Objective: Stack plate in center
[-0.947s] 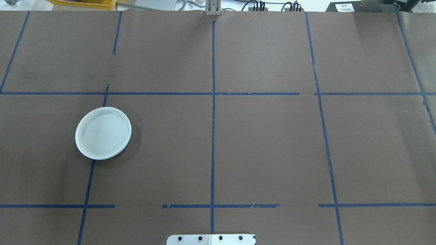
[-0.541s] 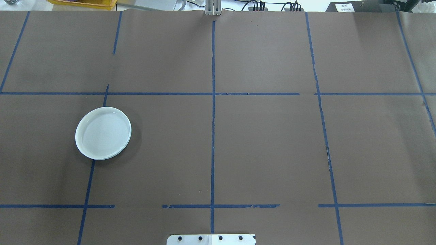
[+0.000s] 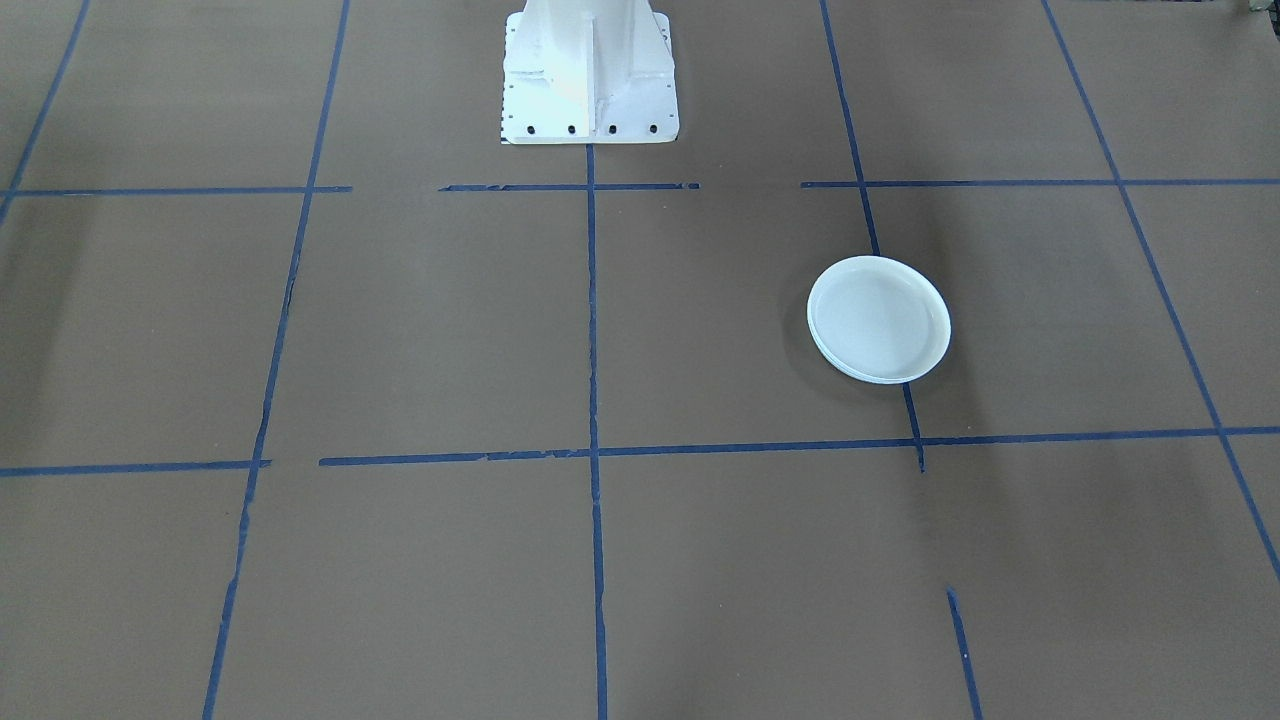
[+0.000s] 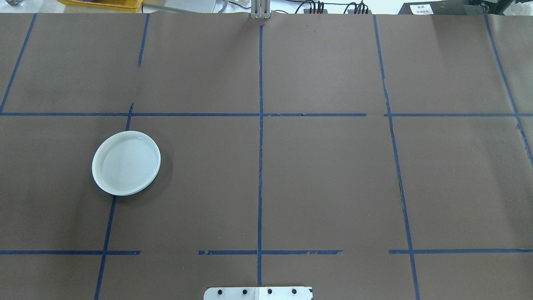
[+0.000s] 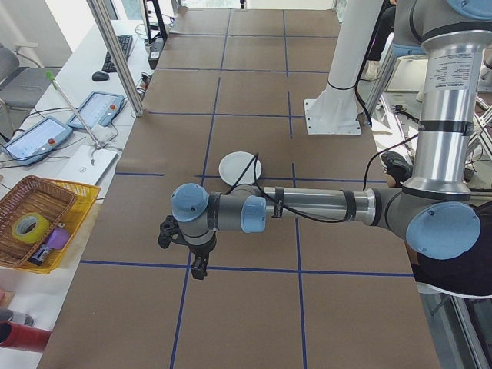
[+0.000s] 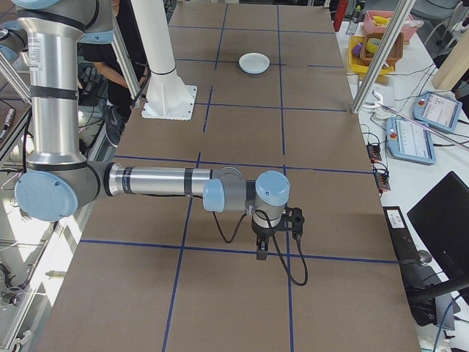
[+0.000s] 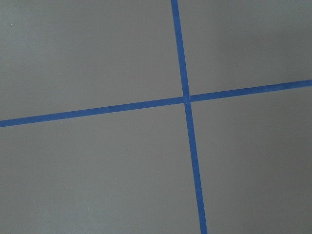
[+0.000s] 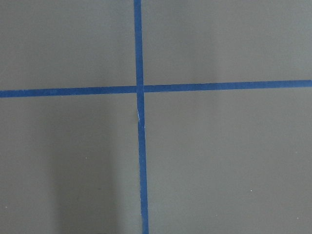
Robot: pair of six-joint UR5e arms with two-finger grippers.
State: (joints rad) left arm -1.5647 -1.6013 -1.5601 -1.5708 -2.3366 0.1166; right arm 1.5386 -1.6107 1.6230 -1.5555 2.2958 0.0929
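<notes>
- Starting from what is lying on the table: the plate stack (image 4: 126,163) is sitting left of middle in the overhead view and right of middle in the front-facing view (image 3: 878,319), straddling a blue tape line (image 4: 260,137). Its right edge is showing layered rims, so more than one plate seems to be nested there, and no loose plate is showing anywhere.
- Judging progress, you are probably looking at a finished or nearly finished stack, well off the middle of the taped grid.
- Reading the left gripper (image 5: 198,268), near and large in the left side view, you are seeing it hanging over a tape crossing at lower centre, holding nothing visible; whether its jaws are apart I cannot tell.
- Reading the right gripper (image 6: 261,251), near in the right side view, the same is applying: hanging above a crossing, far from the plates, jaw state impossible to tell.
- Handling the plates, be pinching the raised rim squarely; the pale, smooth, glossy round surface is looking slippery.
- Working over the brown paper cover (image 3: 400,330), matte and creased, be lifting clear rather than dragging.
</notes>
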